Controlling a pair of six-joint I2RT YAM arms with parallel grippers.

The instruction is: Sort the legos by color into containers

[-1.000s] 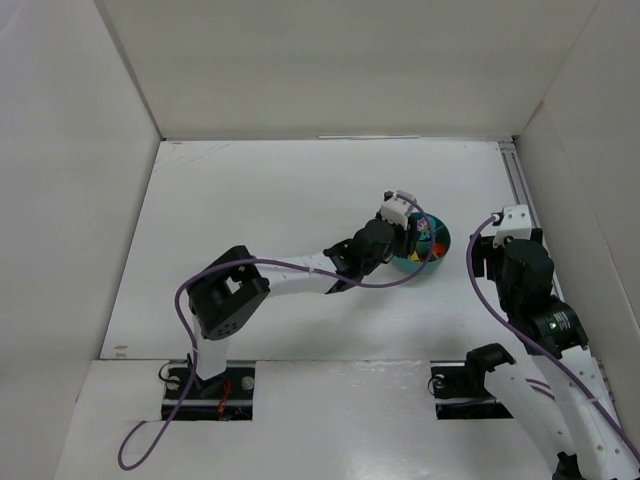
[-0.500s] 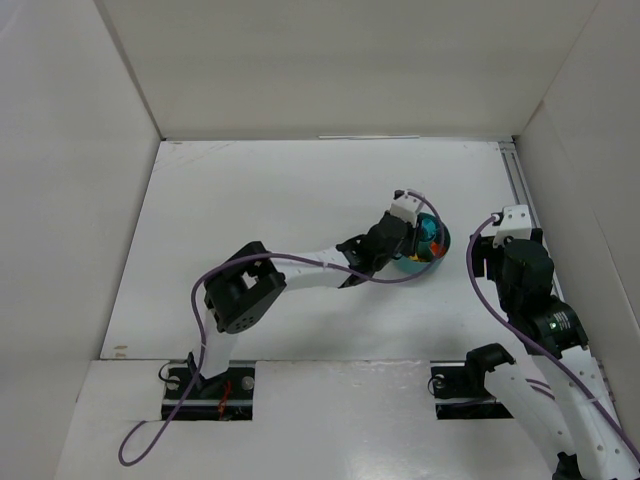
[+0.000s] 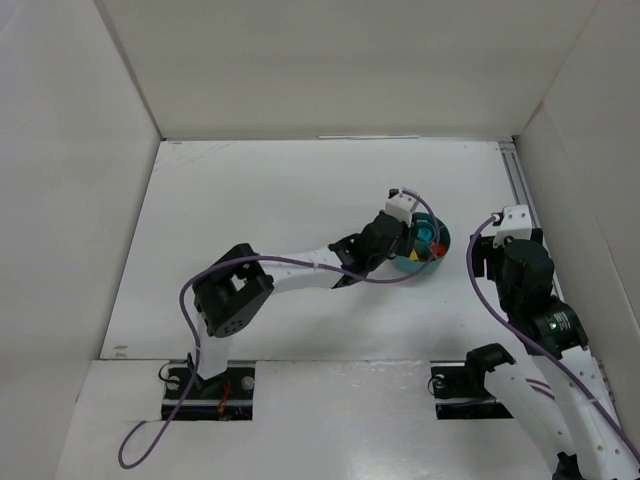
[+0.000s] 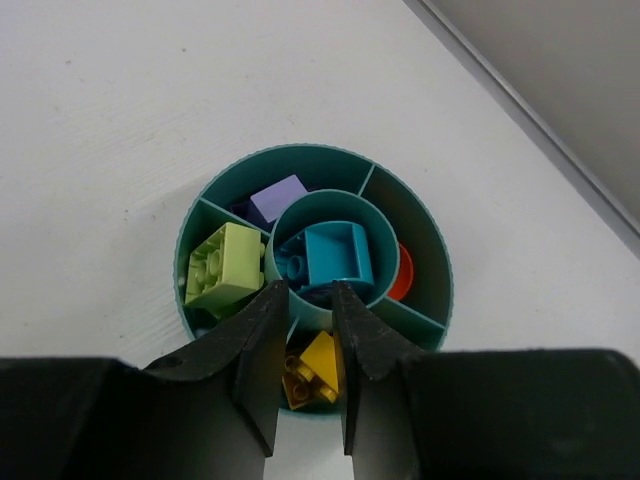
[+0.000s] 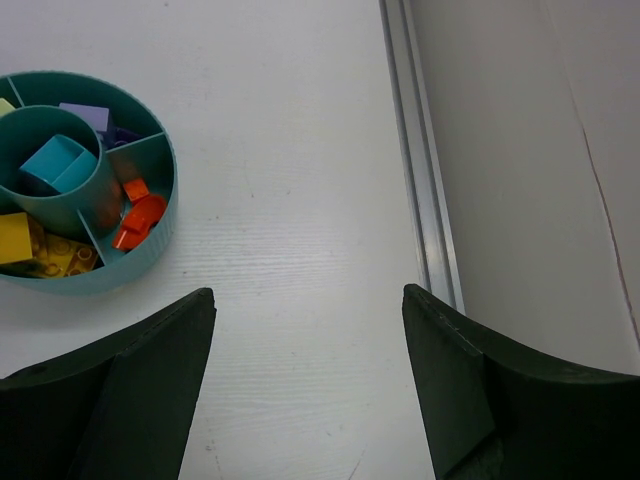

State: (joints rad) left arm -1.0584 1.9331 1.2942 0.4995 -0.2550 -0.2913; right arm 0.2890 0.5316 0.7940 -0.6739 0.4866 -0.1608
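Observation:
The round teal bowl (image 3: 436,243) stands right of the table's middle. In the left wrist view its compartments (image 4: 310,151) hold a light green brick (image 4: 225,265), a lavender brick (image 4: 278,198), a cyan brick (image 4: 338,255) in the centre cup, a red-orange piece (image 4: 402,275) and yellow bricks (image 4: 318,362). My left gripper (image 4: 305,290) hovers over the near rim, above the yellow compartment, jaws a narrow gap apart and empty. My right gripper (image 5: 307,292) is wide open and empty over bare table right of the bowl (image 5: 165,170).
A metal rail (image 5: 415,150) runs along the table's right edge, with a white wall just beyond it. White walls enclose the table on the left, back and right. The right arm (image 3: 520,270) stands close to the bowl's right side.
My left arm reached a little further over the bowl, then drew slightly back. The right arm has not moved.

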